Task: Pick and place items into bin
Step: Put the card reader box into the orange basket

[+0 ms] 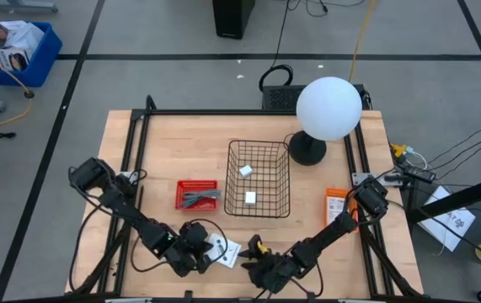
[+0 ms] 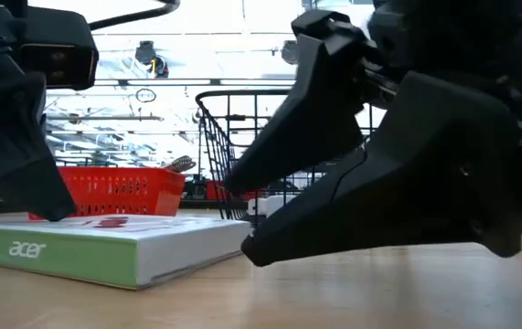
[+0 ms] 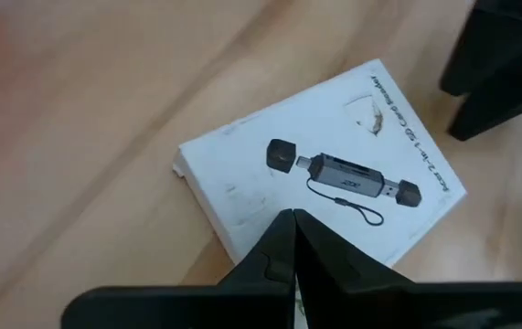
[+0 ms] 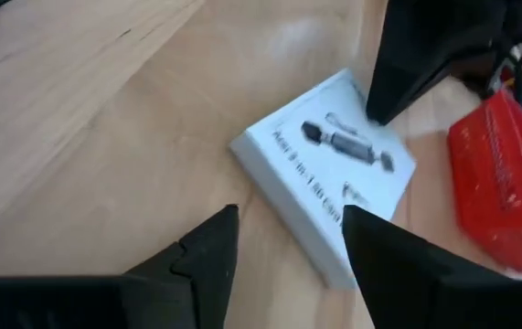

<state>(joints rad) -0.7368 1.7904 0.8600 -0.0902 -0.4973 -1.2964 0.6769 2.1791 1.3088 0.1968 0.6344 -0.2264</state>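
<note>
A flat white box (image 1: 226,252) printed with a picture of a small card-reader dongle lies on the wooden table (image 1: 164,160), close to the near edge and between the two arms. It sits flat, one corner turned toward the wire basket (image 1: 258,178). In the low view its side shows a green band with the word acer.

The left gripper (image 1: 200,250) rests right at the box's left side with its fingers (image 3: 283,251) pressed together; from its wrist view the tips come over the box's near edge, though I cannot tell whether they touch it. The right gripper (image 1: 253,257) hangs just beside the box on the other side, fingers (image 4: 207,247) spread apart with nothing between them, the box lying ahead of the gap.

The basket stands at the middle of the table, well clear of the box, with two small white blocks (image 1: 248,184) on its floor and bare wood all along its near side. A red tray (image 1: 198,194) holding grey pieces sits to the basket's left, near but apart from it. An orange packet (image 1: 335,204) lies toward the right rail. A lamp with a white globe (image 1: 328,108) stands at the far right, its black base just beside the basket's far corner.
</note>
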